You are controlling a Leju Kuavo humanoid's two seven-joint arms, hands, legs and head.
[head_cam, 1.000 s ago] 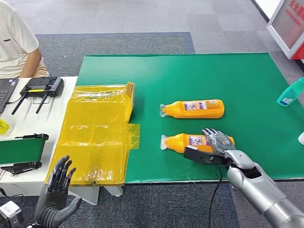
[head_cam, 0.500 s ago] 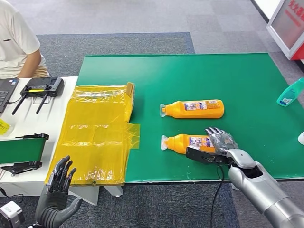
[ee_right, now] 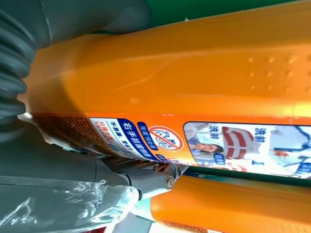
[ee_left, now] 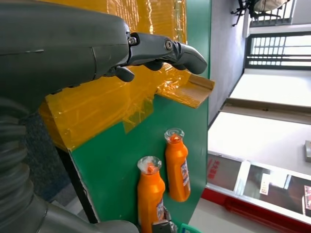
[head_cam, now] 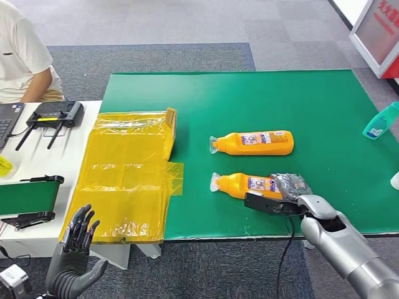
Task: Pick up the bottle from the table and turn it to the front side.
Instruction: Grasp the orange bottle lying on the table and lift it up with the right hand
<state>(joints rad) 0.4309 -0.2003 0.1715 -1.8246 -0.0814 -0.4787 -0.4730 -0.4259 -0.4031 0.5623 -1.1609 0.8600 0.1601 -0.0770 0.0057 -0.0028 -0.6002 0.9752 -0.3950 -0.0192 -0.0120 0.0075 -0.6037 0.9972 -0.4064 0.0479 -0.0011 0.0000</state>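
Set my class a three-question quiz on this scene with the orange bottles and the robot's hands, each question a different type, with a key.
1. True or false: the right hand grips the nearer orange bottle.
2. Which way do both bottles' caps point: A toward the yellow bag, B toward the teal bottle, C straight up?
3. Fill in: the left hand holds ____.

Key: 1 true, its fingers are wrapped over the base end. 2 A. 3 nothing, its fingers are spread.
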